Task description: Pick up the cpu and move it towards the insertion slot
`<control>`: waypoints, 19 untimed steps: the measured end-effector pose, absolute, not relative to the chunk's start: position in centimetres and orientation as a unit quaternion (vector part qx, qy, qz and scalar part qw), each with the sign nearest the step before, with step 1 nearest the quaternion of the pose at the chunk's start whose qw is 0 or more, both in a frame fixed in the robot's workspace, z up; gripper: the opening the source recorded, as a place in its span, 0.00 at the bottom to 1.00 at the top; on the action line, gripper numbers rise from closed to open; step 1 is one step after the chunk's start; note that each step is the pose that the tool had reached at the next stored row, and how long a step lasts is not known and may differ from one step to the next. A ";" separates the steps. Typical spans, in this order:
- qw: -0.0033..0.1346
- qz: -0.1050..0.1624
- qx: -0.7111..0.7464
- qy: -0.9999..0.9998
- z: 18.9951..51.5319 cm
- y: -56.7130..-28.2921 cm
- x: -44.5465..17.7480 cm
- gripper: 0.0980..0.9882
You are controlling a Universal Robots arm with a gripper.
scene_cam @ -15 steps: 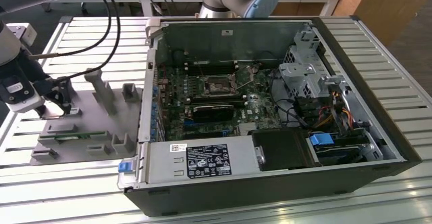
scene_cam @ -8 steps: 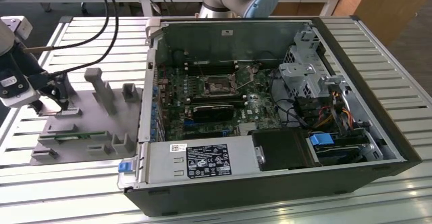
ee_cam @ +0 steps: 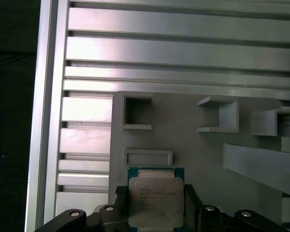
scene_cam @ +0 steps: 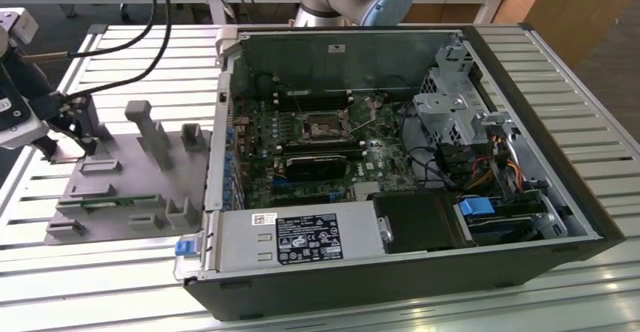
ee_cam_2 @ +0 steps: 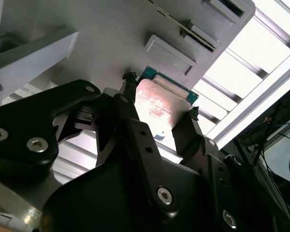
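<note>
Jaws sit wide, with one black fingertip (ee_cam_2: 192, 115) on each side of the small flat square cpu with the pale silvery metal top and green edge (ee_cam: 155, 200). They look like they touch it on both sides, so I think you are holding it. I cannot tell if it is up off the flat grey plastic tray (ee_cam: 193, 154) with the upright blocks. That tray lies on the pale slatted metal surface (scene_cam: 120, 47), at the exterior view's left. Well apart, inside the open black computer case (scene_cam: 420, 291), sits the small square insertion slot with a silvery frame and dark middle (scene_cam: 325, 126). To do this well, squeeze softly and evenly, hold the cpu flat, and go straight up so it misses the blocks.
</note>
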State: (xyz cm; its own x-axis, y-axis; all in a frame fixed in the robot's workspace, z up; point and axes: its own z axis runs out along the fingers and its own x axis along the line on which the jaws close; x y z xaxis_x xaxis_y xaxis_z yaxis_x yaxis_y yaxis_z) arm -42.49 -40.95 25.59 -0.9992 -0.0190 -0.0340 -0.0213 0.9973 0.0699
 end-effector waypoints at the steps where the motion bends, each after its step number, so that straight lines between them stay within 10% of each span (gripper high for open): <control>1: 0.017 0.035 -0.010 0.999 25.8 -41.0 -42.5 0.50; 19: 0.029 0.035 -0.011 0.999 30.9 -41.0 -42.5 0.50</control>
